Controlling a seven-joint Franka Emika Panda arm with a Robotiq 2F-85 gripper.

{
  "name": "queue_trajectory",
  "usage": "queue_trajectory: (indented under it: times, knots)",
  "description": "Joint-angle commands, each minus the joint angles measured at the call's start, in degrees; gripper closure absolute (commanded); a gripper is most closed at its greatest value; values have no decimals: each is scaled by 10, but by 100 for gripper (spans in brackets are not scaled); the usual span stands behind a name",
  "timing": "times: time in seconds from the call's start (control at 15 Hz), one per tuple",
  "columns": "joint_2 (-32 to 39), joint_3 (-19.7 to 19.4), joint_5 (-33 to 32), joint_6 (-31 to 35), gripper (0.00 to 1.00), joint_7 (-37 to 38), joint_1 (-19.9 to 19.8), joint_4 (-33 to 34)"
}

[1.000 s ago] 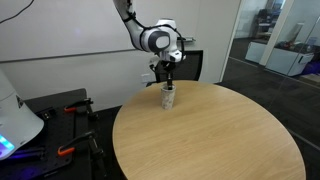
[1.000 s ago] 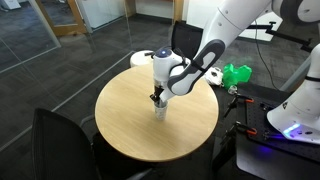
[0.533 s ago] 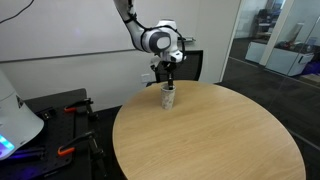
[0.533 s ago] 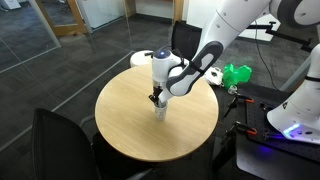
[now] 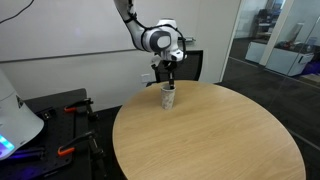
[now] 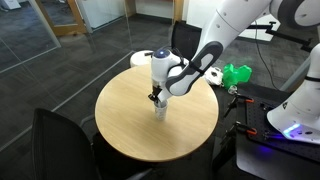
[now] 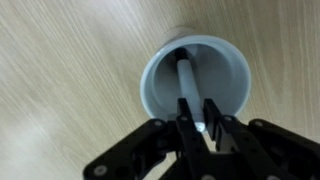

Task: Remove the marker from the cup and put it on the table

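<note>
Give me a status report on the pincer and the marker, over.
Pincer above the cup, shut on the marker at its top end. Marker inside cup, not yet lifted. Nothing blocking the lift.

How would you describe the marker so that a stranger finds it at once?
On the round wooden table, well in from its edge, a small pale cup stands below the gripper. The marker leans inside it: a thin white stick, the only thing in the cup, its top between the gripper's fingers.
</note>
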Motion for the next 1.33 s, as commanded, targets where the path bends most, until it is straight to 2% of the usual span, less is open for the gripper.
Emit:
queue_trajectory:
  times: [0.0, 0.67, 0.93, 1.27]
  knots:
    - [-1, -15, 2, 0, 95, -13, 14, 3]
    - [-87, -39, -18, 2, 95, 3, 50, -71]
    - [-146, -78, -57, 4, 95, 34, 83, -110]
    - [-224, -92, -109, 16, 95, 85, 86, -156]
